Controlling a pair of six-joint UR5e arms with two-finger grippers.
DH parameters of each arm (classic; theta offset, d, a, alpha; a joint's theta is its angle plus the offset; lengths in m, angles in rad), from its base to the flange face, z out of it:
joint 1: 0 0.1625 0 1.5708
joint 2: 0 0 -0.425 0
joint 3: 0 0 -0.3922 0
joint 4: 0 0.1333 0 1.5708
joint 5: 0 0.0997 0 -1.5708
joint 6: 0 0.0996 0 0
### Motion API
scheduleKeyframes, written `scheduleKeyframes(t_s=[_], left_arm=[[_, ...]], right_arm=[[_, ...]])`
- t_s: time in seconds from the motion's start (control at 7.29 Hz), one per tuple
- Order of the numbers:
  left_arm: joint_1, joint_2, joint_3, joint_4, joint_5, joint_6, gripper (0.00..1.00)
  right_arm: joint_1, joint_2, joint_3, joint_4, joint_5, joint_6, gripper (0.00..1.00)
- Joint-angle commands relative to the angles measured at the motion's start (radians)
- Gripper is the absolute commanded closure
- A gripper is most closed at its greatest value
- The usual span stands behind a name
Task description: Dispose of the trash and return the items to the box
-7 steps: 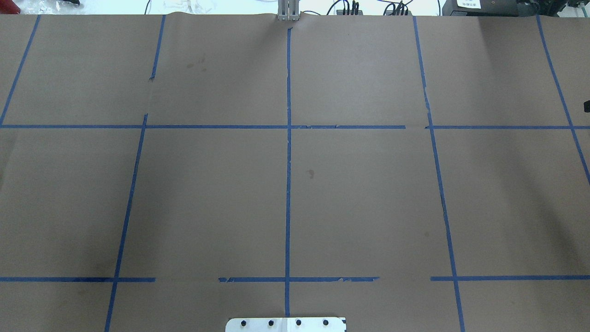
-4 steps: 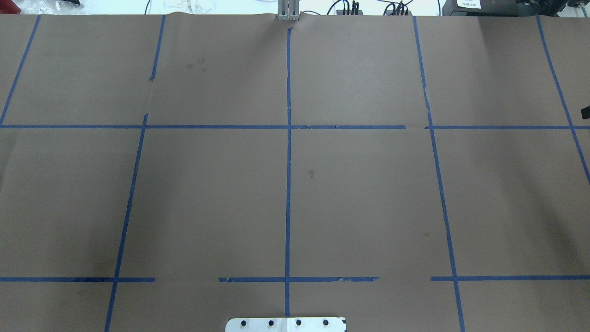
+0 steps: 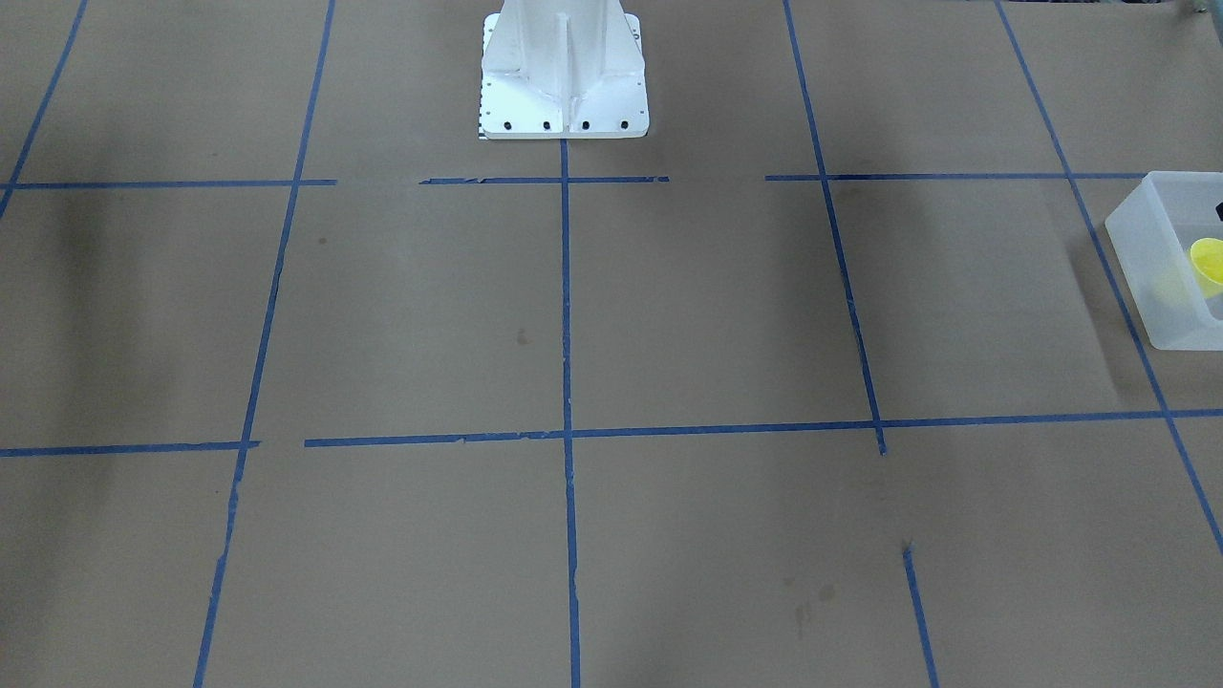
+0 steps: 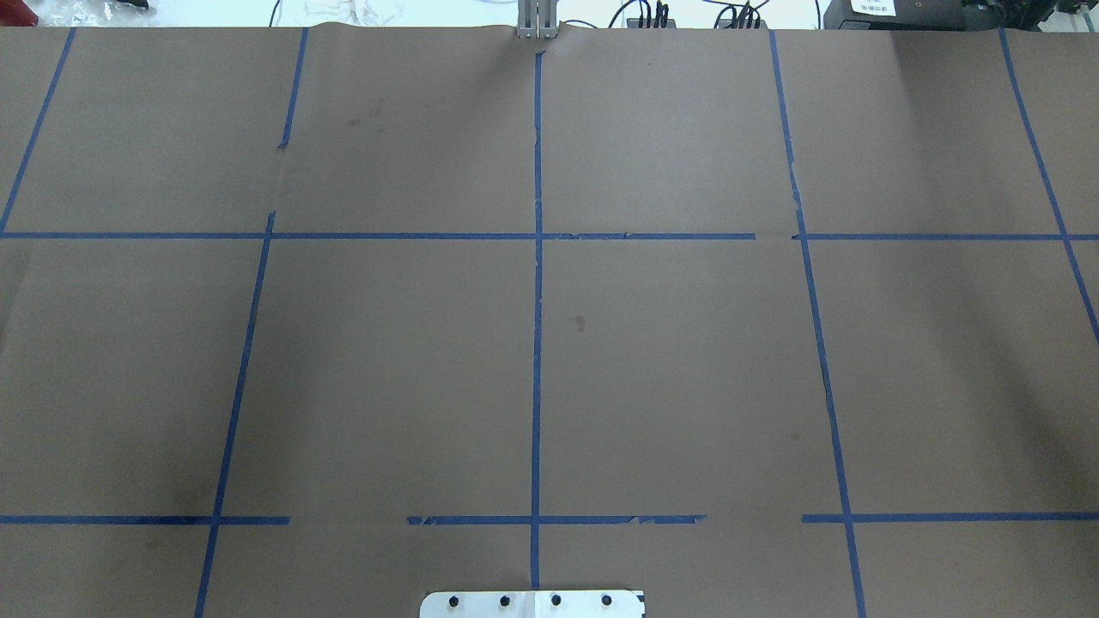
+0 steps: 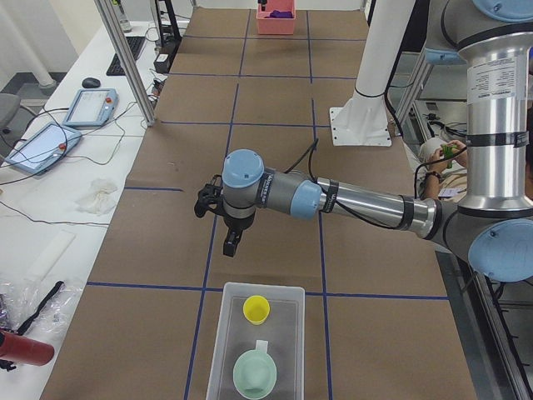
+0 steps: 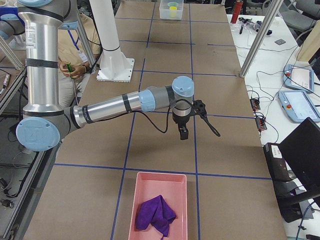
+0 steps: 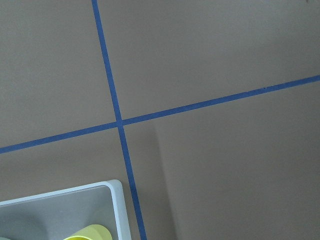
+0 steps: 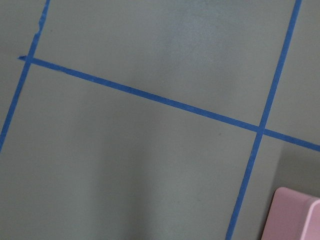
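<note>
The box [image 5: 218, 343], a frosted white bin, stands at the table's left end. In it are the yellow cup [image 5: 256, 309] and a mint green cup [image 5: 255, 375]. The box [image 3: 1137, 258] and the yellow cup [image 3: 1208, 262] also show at the front-facing view's right edge. The left wrist view shows the box corner [image 7: 116, 210] and the cup's rim [image 7: 89, 233]. My left gripper [image 5: 231, 247] hangs above the table just short of the box. My right gripper [image 6: 184, 134] hangs above the table short of a pink tray. I cannot tell whether either is open or shut.
A pink tray [image 6: 134, 200] with a purple cloth [image 6: 156, 214] stands at the table's right end; its corner [image 8: 298, 215] shows in the right wrist view. The white pedestal [image 3: 562, 86] stands at the robot's side. A person [image 6: 75, 52] sits behind it.
A small dark part at the overhead view's right edge has slid out of sight. Nothing else on the table has moved.
</note>
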Motion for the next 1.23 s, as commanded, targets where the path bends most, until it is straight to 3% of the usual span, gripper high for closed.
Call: scheduleKeyframes(t_s=[0.0,0.41,1.1], left_arm=[[-0.002,0.003,0.003,0.000,0.002,0.000,0.00],[0.001,0.002,0.005,0.000,0.005,0.000,0.00],[0.001,-0.006,0.002,-0.001,0.006,0.000,0.00]], right_arm=[[0.015,0.006,-0.001,-0.042,0.003,-0.099,0.00],[0.035,0.038,0.010,-0.119,-0.003,-0.078,0.00],[0.044,0.045,0.021,-0.111,-0.005,-0.081,0.00]])
